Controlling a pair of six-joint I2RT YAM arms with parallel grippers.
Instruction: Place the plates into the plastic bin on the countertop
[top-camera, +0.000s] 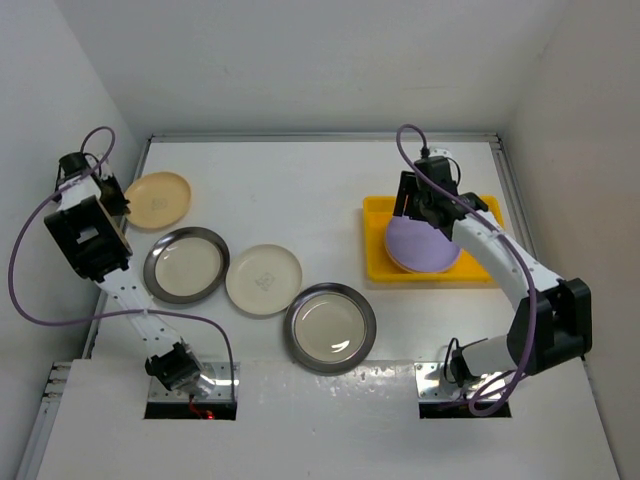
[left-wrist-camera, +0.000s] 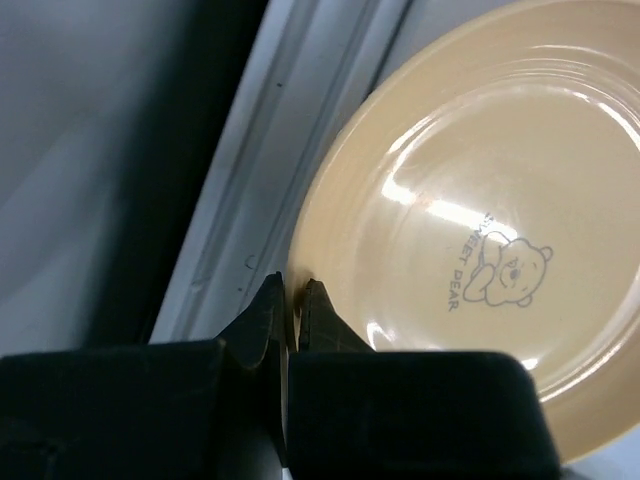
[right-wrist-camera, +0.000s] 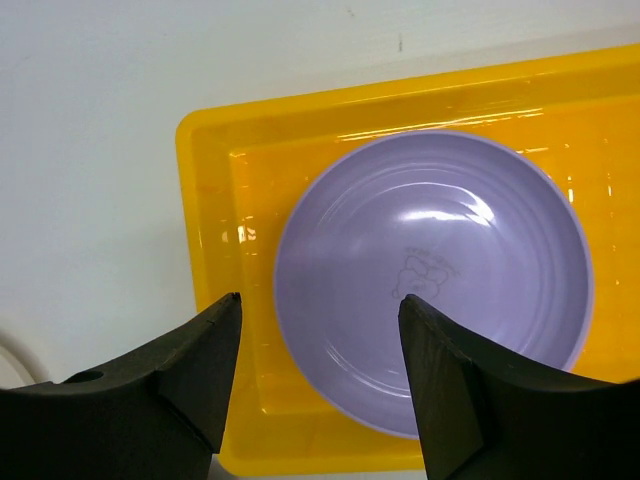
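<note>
A pale orange plate (top-camera: 158, 199) (left-wrist-camera: 480, 210) lies at the far left of the countertop (top-camera: 300, 190). My left gripper (top-camera: 113, 195) (left-wrist-camera: 291, 290) is shut on its left rim, one finger inside the rim and one outside. A lilac plate (top-camera: 421, 245) (right-wrist-camera: 432, 275) lies in the yellow plastic bin (top-camera: 378, 215) (right-wrist-camera: 215, 180) at the right. My right gripper (top-camera: 418, 203) (right-wrist-camera: 320, 305) hangs open above that plate, holding nothing. A cream-white plate (top-camera: 263, 279) and two steel-rimmed plates (top-camera: 186, 265) (top-camera: 330, 327) lie on the counter.
White walls stand close on the left, back and right. A metal strip (left-wrist-camera: 270, 150) runs along the counter's left edge beside the orange plate. The right arm's links cover the bin's right half.
</note>
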